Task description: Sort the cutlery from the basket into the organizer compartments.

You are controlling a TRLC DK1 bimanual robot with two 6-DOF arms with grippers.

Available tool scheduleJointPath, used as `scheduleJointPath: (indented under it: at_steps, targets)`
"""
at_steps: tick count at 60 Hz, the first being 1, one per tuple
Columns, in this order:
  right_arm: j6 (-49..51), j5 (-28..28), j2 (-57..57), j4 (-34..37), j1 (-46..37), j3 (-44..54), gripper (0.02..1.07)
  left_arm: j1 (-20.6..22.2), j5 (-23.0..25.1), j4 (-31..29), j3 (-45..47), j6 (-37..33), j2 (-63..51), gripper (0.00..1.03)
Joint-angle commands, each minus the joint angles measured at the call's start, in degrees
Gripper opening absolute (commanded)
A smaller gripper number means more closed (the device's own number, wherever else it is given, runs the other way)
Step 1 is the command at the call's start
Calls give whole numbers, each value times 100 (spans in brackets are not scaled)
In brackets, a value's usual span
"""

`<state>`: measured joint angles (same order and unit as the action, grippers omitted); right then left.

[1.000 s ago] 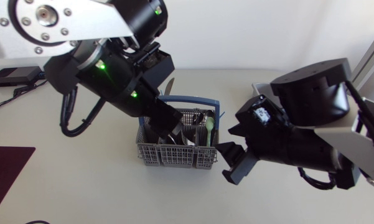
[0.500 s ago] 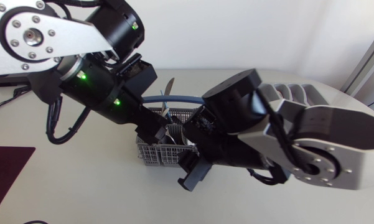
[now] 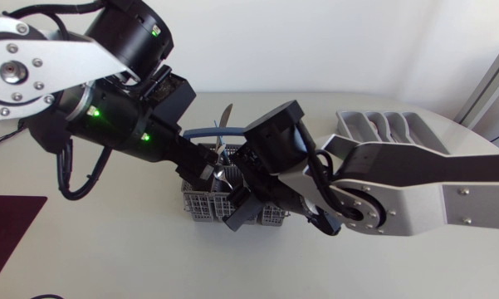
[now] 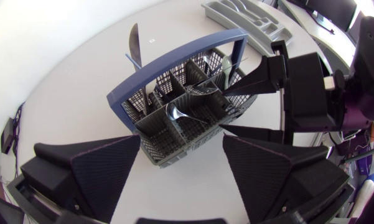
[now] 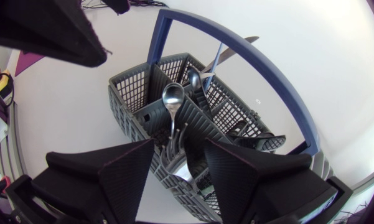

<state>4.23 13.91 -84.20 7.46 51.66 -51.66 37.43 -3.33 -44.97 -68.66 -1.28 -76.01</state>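
Basket (image 5: 129,93) with spoon (image 5: 172,98), right pincer (image 5: 179,152) open above

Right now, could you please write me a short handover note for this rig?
Left gripper: jaws open above the basket, holding nothing.
Right gripper: jaws open over a spoon in the basket, no grip seen.
A knife and other cutlery stand in the basket; the organizer is beside the right arm, contents unclear.
Left to do: grasp and sort the cutlery.
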Motion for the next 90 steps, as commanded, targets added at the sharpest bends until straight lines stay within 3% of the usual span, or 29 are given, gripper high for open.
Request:
scheduleJointPath:
  at_steps: [1,13,23,28,35,39,46,54,68,90]
  targets:
    - [-186,103,-167,-61,-68,-125,54,133,-36,164,336,75,156,94]
    - [-238,200,-219,-149,-86,-99,34,168,-721,771,617,58,86,94]
    - [-238,200,-246,-158,-112,-90,18,203,-739,1421,986,198,306,90]
    - [-238,191,-254,-149,-112,-81,14,274,-800,1421,986,392,332,90]
    - [-238,138,-246,-122,-147,-55,11,476,-1354,1491,1004,576,323,90]
    - [-230,68,-175,-96,-191,-37,10,643,-1873,1500,1030,1095,367,90]
    - [-221,-46,27,-70,-218,33,9,731,-2259,1500,1039,1402,288,91]
    - [-212,-178,326,-17,-288,112,8,739,-2312,1500,1022,1877,271,90]
    - [-194,-670,1020,132,-455,165,8,845,-2251,1474,925,1956,104,90]
    - [-326,-1646,2048,985,-947,-266,8,871,-1556,1351,767,1807,-2,90]
